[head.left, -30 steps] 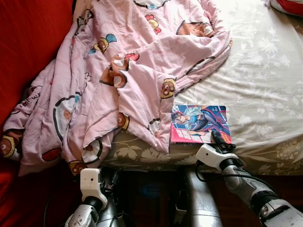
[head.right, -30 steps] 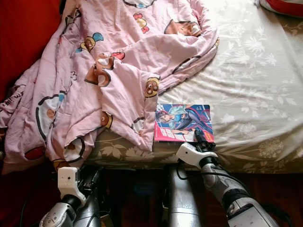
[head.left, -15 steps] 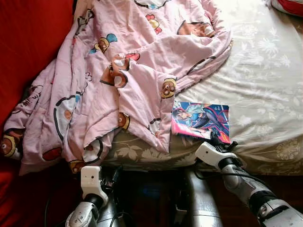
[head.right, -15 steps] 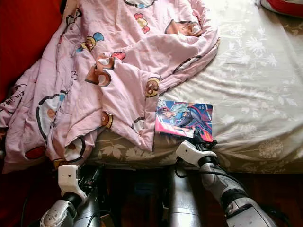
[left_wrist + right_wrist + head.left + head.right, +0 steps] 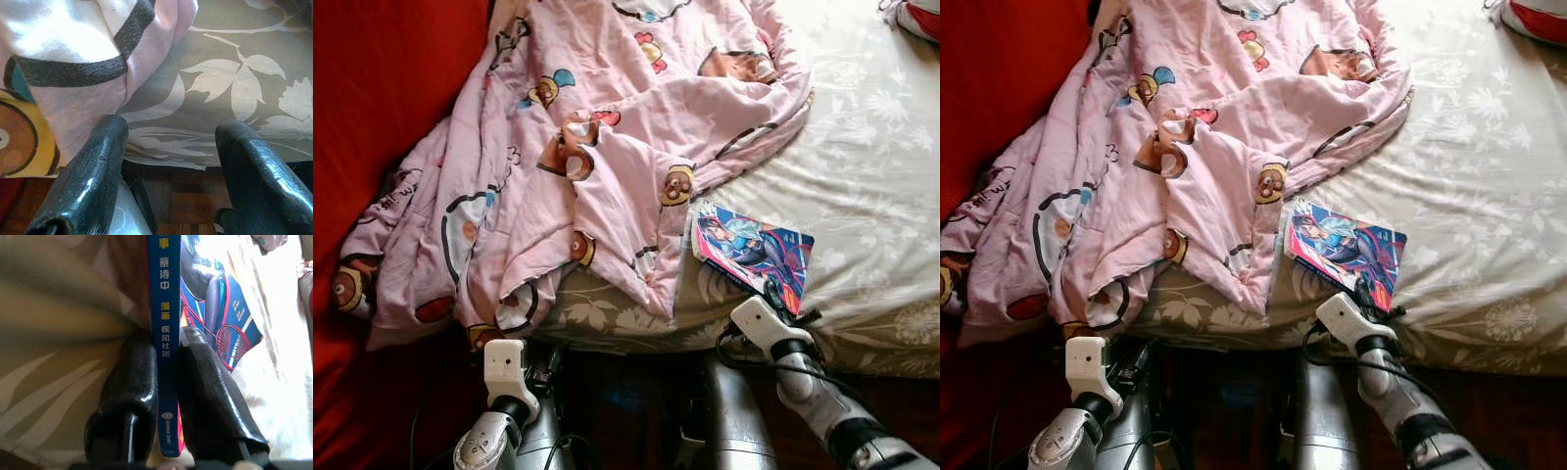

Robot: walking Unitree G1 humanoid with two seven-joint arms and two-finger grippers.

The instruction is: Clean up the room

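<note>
Comic book (image 5: 754, 253) clamped, right end effector (image 5: 166, 382) mostly visible.

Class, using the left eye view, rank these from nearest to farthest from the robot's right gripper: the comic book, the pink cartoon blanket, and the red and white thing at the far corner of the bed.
1. comic book: clamped in the right gripper, at the bed's near edge.
2. pink cartoon blanket: beside the book, spread to the robot's left.
3. red and white thing: far right corner of the bed.

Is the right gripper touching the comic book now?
Touching. In the right wrist view the right gripper has its two black fingers pressed on both sides of the comic book, with no gap.
</note>
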